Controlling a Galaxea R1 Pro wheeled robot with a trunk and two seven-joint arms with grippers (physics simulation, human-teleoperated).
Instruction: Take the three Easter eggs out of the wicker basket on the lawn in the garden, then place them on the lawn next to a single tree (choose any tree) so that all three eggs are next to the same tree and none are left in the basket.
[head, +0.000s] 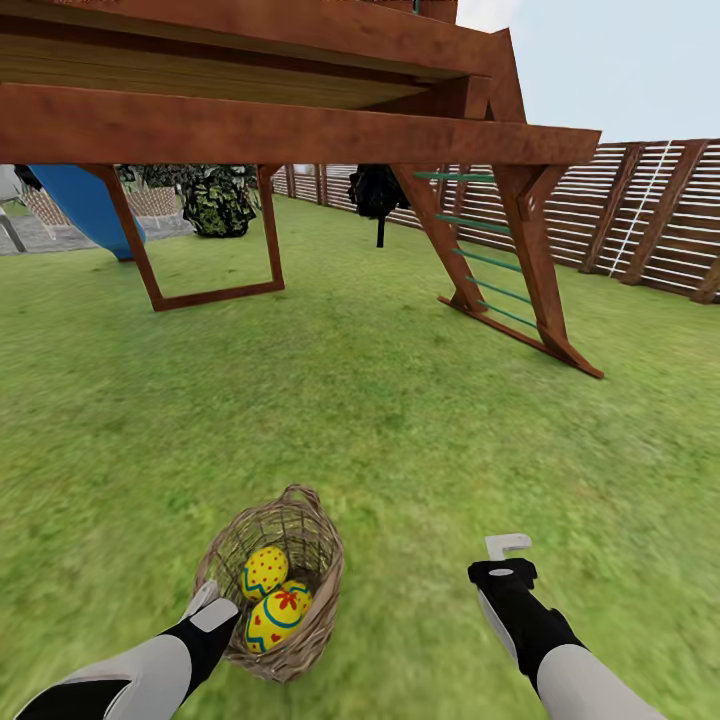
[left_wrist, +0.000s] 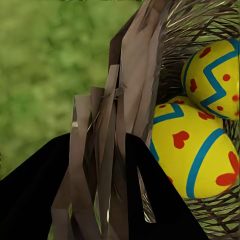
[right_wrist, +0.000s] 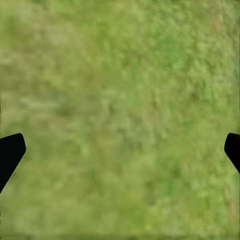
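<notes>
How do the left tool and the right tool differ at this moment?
The left tool is at the wicker basket, its fingers closed around the woven rim; the right tool is over bare lawn, touching nothing. The left tool's fingers stand close together; the right tool's are wide apart. Both are black-tipped on white arms.

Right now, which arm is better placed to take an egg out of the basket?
The right. Its claw is open and free over the lawn. The left claw is shut on the wicker basket wall beside the eggs.
</notes>
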